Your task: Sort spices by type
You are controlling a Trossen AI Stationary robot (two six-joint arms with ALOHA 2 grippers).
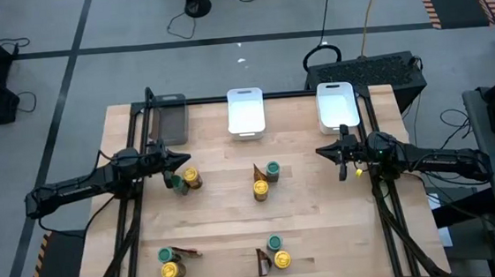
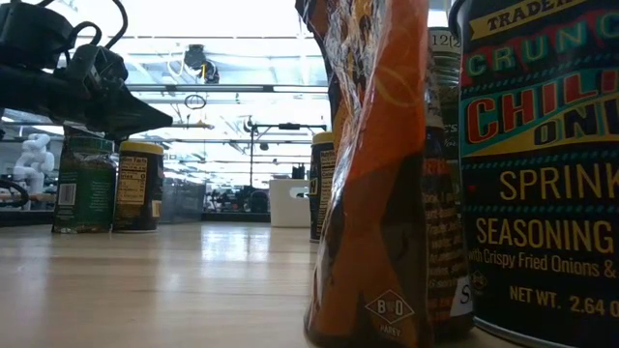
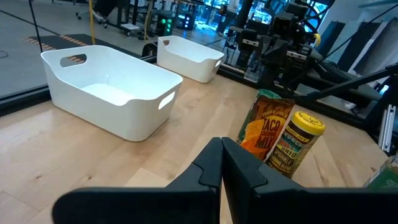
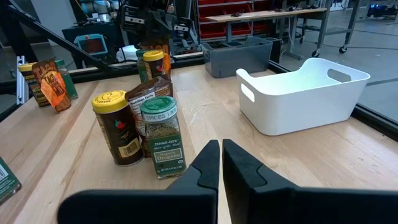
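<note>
I see the spices point(image 1: 267, 180), yellow- and green-lidded jars plus orange-brown packets, in four clusters on the table point(image 1: 228, 228), one beside the left tool point(image 1: 187, 159), right tool point(image 1: 319, 154) apart, both pinched together.

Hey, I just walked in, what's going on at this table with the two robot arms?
A spice-sorting job that has not really started. The spices sit in four mixed clusters on the wooden table, each with a yellow-lidded jar, a green-lidded jar and a brown-orange packet. The dark tray and two white trays at the far edge show nothing inside. The left gripper hovers shut by the far-left cluster; the right gripper is shut too, holding nothing.
</note>
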